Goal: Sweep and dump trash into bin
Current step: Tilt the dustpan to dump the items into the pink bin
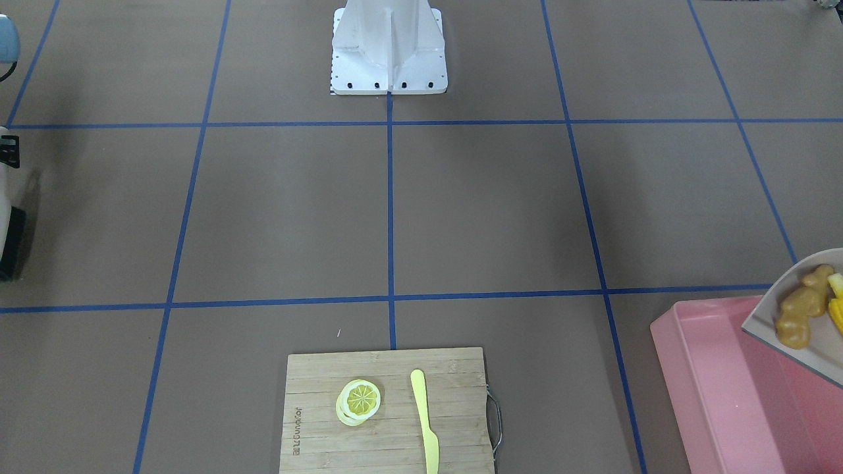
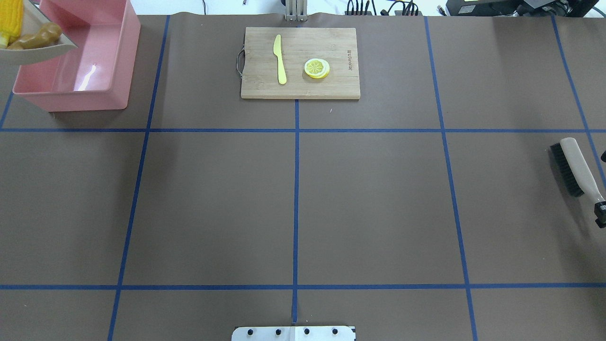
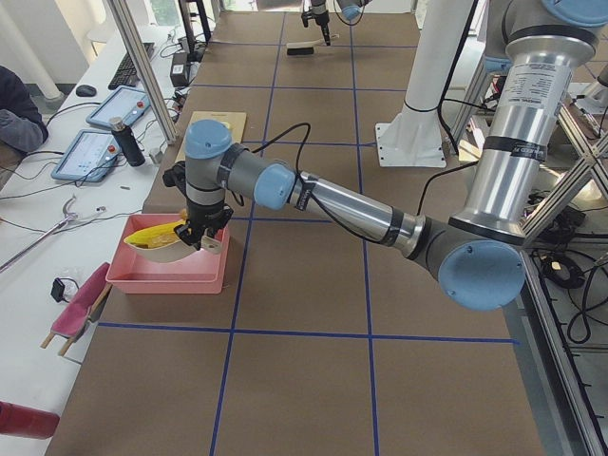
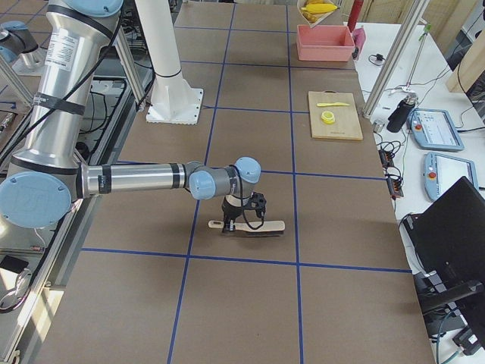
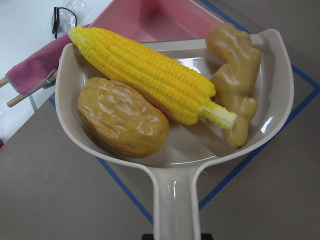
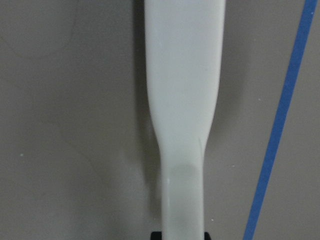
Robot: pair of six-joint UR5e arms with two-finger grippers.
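My left gripper (image 3: 201, 233) is shut on the handle of a beige dustpan (image 5: 172, 200) and holds it raised over the near end of the pink bin (image 2: 102, 90). In the pan lie the yellow corn cob (image 5: 150, 75), the brown potato (image 5: 122, 117) and the tan ginger root (image 5: 235, 75). The pan looks roughly level. The bin's visible floor is bare. My right gripper (image 2: 600, 208) is shut on the handle of a beige brush (image 2: 575, 166) with black bristles, low at the table on the far right.
A wooden cutting board (image 2: 326, 42) at the table's far middle edge carries a pale yellow knife (image 2: 280, 59) and a lemon slice (image 2: 317, 67). The robot's white base (image 1: 388, 52) stands at the near middle edge. Blue tape lines grid the brown table.
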